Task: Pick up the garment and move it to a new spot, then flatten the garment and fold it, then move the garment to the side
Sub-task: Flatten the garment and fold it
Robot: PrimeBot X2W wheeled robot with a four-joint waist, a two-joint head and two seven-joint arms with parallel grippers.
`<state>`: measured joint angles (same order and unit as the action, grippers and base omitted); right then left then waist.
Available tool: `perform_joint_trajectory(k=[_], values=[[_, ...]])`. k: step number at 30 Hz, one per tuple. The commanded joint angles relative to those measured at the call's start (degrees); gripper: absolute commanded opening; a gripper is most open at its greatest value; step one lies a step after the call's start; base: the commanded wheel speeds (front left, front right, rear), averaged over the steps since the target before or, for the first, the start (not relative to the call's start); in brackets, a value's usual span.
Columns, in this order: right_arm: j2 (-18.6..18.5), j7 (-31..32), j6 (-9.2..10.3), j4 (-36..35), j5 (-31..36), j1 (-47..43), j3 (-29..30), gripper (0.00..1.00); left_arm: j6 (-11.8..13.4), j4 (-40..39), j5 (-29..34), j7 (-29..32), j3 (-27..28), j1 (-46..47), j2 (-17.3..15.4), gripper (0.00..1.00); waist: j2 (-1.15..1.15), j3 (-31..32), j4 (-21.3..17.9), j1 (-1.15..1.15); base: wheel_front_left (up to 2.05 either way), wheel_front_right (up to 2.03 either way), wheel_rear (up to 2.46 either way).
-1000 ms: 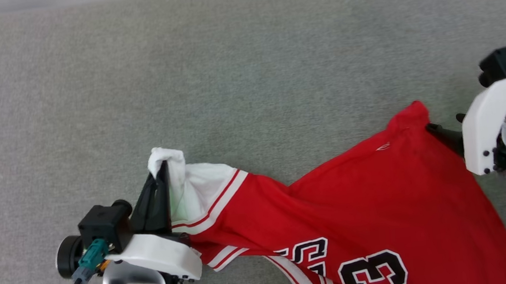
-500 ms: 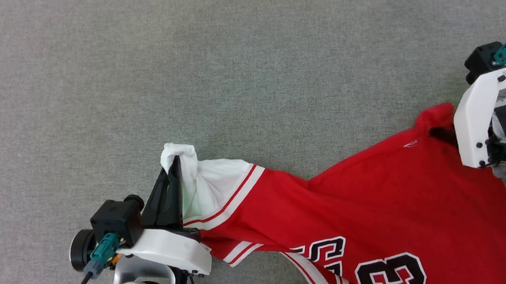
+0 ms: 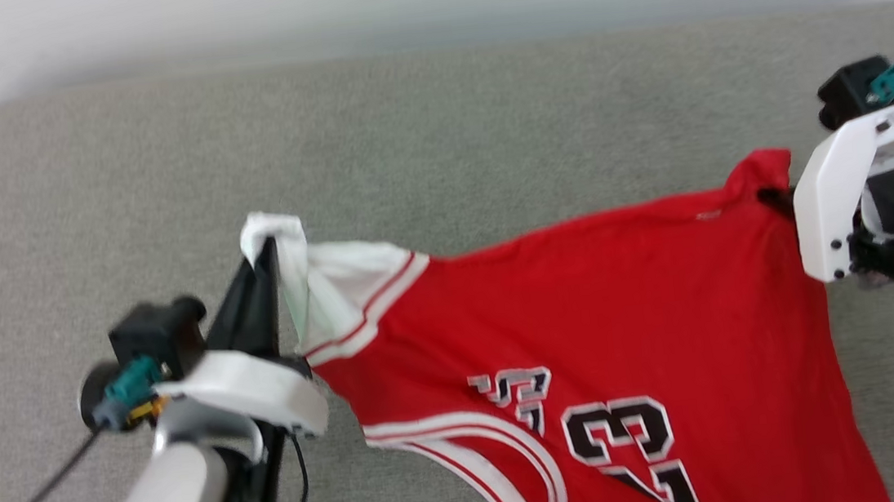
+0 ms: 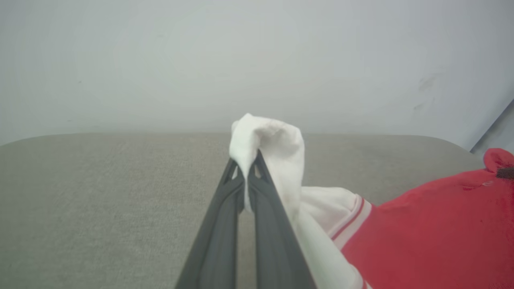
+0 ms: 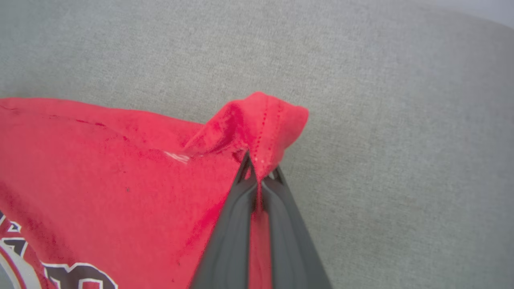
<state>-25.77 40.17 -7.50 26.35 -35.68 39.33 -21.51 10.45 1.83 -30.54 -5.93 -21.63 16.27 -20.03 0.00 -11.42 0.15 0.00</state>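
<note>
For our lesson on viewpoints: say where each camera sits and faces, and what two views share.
Head view: from the head, down onto the garment; left gripper and right gripper show.
Left wrist view: along its fingers, toward the wall; white sleeve pinched.
Right wrist view: along its fingers, downward; red corner pinched.
Shared: all show the garment.

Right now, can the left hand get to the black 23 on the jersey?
Probably not yet. The left hand is shut on the white sleeve; the 23 sits uncovered nearby on the jersey, but reaching it means letting the sleeve go.
</note>
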Motion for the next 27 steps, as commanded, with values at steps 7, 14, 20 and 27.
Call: perform_joint_trajectory(k=[7, 14, 20, 27], values=[[2.6, -6.6, 0.02, 4.0, 4.4, 6.3, 2.5, 0.00, -3.4, 10.0, -3.1, 1.1, 3.1, 13.9, 0.3, 0.00, 0.00, 3.6, -3.4, 0.00, 0.00, 0.00, 0.00], [4.9, -13.8, 0.03, 6.7, 7.3, 16.6, 4.4, 0.00, -6.4, 21.6, -1.7, 1.3, 3.7, 32.3, -0.4, 0.00, 0.00, 0.4, -5.4, 0.00, 0.00, 0.00, 0.00], [5.1, -21.2, 0.03, 7.2, 9.6, 28.8, 7.5, 0.00, -7.3, 28.2, 1.2, 0.2, 4.0, 50.8, -1.3, 0.00, 0.00, -6.6, -6.4, 0.00, 0.00, 0.00, 0.00], [4.4, -26.7, 0.03, 8.3, 12.9, 42.8, 10.8, 0.00, -8.9, 32.1, 5.2, 0.2, 2.5, 70.6, -2.6, 0.00, 0.00, -15.6, -7.1, 0.00, 0.00, 0.00, 0.00]])
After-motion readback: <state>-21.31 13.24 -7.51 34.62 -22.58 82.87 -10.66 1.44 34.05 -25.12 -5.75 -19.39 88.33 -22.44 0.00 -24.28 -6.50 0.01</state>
